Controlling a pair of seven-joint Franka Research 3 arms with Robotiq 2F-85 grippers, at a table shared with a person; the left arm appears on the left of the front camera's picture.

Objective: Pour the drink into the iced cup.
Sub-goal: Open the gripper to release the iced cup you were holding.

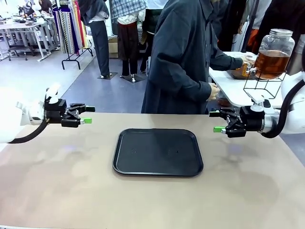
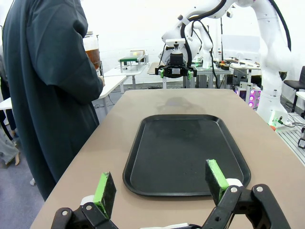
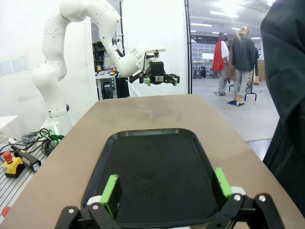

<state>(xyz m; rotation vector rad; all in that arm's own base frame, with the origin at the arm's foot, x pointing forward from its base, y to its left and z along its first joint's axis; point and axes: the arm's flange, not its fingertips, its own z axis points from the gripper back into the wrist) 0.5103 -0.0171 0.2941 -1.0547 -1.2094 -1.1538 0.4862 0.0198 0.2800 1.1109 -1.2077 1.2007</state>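
On a side table behind the person's (image 1: 183,57) arm, one glass jar (image 1: 274,52) of amber drink (image 1: 271,63) rests on a wire stand (image 1: 263,86): likely heavy, slippery and fragile, best gripped low. One empty black tray (image 1: 158,151) waits between the left gripper (image 1: 86,114) and right gripper (image 1: 217,121), both spread wide apart.

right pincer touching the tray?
Apart. Front view: the right pincer hangs open, right of the black tray, with bare tabletop between them.
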